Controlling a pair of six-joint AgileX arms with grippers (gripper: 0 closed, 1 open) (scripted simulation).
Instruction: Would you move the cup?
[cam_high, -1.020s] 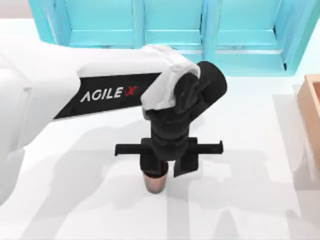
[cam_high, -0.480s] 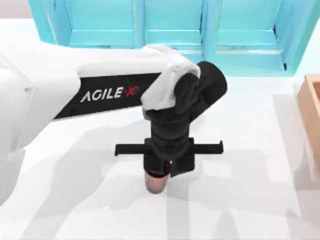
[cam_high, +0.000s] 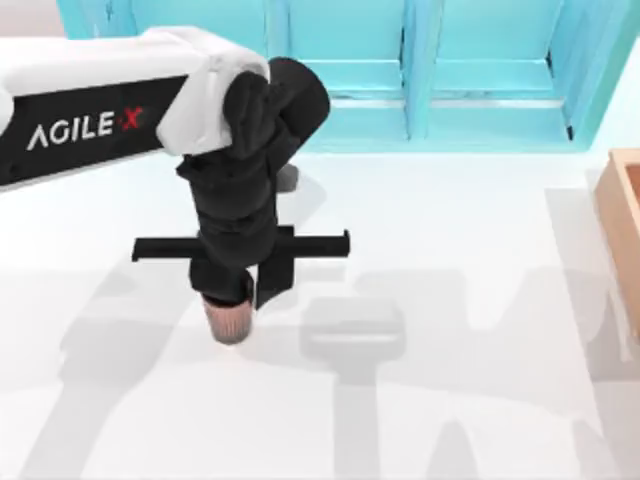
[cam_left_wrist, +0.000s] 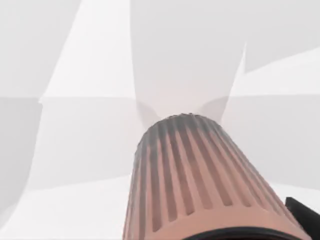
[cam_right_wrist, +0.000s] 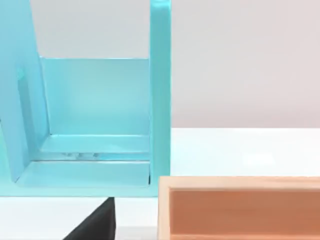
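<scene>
Our left gripper (cam_high: 240, 296) hangs over the left half of the white surface (cam_high: 470, 400), pointing down from the left arm (cam_high: 90, 125), which reaches in from the top view's left edge. The jaws are pinched on the cup (cam_high: 228, 320): its upper part sits between them, and its ribbed, coppery body pokes out below the black fingers (cam_high: 270, 285). In the left wrist view the cup (cam_left_wrist: 200, 185) stands close under the camera, tapering away toward its base, with a dark finger tip (cam_left_wrist: 305, 215) at its rim. We cannot tell from these views whether the cup's base touches the surface or hangs just above it. A turquoise shelf unit (cam_high: 400, 70) runs along the far edge, well apart from the cup, and a wooden box (cam_high: 622, 230) sits at the right edge.
</scene>
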